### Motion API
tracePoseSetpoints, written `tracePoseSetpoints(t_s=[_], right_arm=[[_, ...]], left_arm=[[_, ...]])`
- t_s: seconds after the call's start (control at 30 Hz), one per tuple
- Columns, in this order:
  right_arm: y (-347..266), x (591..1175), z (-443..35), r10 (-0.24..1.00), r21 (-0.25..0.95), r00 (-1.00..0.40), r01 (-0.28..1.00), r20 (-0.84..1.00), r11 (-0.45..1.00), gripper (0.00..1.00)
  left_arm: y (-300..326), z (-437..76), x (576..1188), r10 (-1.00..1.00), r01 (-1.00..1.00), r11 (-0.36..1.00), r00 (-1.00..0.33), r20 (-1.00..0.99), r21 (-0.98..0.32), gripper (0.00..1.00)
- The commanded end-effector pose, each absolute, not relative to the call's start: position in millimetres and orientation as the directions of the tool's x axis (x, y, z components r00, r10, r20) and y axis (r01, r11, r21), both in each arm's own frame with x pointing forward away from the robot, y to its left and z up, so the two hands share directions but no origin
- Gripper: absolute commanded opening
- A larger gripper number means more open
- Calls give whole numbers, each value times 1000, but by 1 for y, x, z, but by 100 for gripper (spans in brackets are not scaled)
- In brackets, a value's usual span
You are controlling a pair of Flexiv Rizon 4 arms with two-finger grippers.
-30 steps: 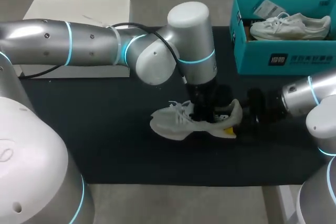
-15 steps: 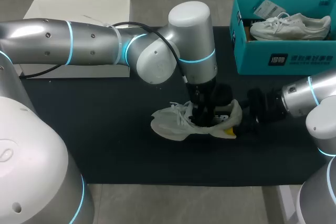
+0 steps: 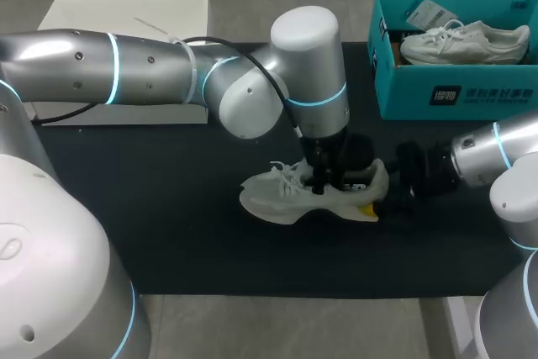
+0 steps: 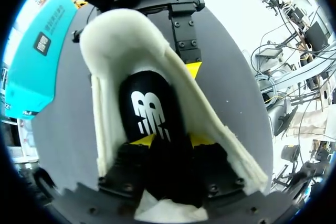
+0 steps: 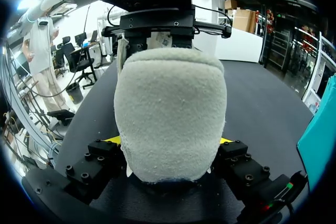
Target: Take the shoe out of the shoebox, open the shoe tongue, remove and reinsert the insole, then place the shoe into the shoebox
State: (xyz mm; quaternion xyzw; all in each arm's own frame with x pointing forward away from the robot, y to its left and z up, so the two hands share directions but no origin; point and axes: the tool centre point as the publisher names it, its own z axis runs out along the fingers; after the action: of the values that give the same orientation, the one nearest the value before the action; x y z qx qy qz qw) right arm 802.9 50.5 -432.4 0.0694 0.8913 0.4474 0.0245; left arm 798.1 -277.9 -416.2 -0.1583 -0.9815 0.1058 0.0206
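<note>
A pale grey-white shoe lies on the black mat, toe to the left. My left gripper comes straight down into its opening. In the left wrist view the left gripper is shut on the heel end of the black insole, which has a white logo and lies inside the shoe. My right gripper holds the shoe from the right. The right wrist view shows the right gripper shut on the fuzzy heel, a yellow tip on either side.
A teal shoebox stands at the back right with a second white shoe and a paper tag inside. A flat white lid lies at the back left. The black mat covers the table's middle.
Half a second ago the left gripper pressed lower into the shoe and the toe bunched up. It has since risen slightly and the shoe lies flatter. The right arm has kept still.
</note>
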Motion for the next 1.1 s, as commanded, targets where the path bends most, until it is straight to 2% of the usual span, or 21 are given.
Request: tracePoseSetpoints(t_s=[0.03,0.27,0.53,1.1], right_arm=[[52,805,-439,149,800,-989,103,18,591,0],[52,805,-439,149,800,-989,103,18,591,0],[52,805,-439,149,800,-989,103,18,591,0],[52,805,-439,149,800,-989,103,18,591,0]], left_arm=[[-277,-433,797,301,297,932,-953,-11,-205,40],[-277,-434,787,338,325,923,-941,31,-208,43],[-276,-442,784,330,316,930,-943,44,-188,40],[-282,-474,803,266,293,935,-952,-148,-202,42]])
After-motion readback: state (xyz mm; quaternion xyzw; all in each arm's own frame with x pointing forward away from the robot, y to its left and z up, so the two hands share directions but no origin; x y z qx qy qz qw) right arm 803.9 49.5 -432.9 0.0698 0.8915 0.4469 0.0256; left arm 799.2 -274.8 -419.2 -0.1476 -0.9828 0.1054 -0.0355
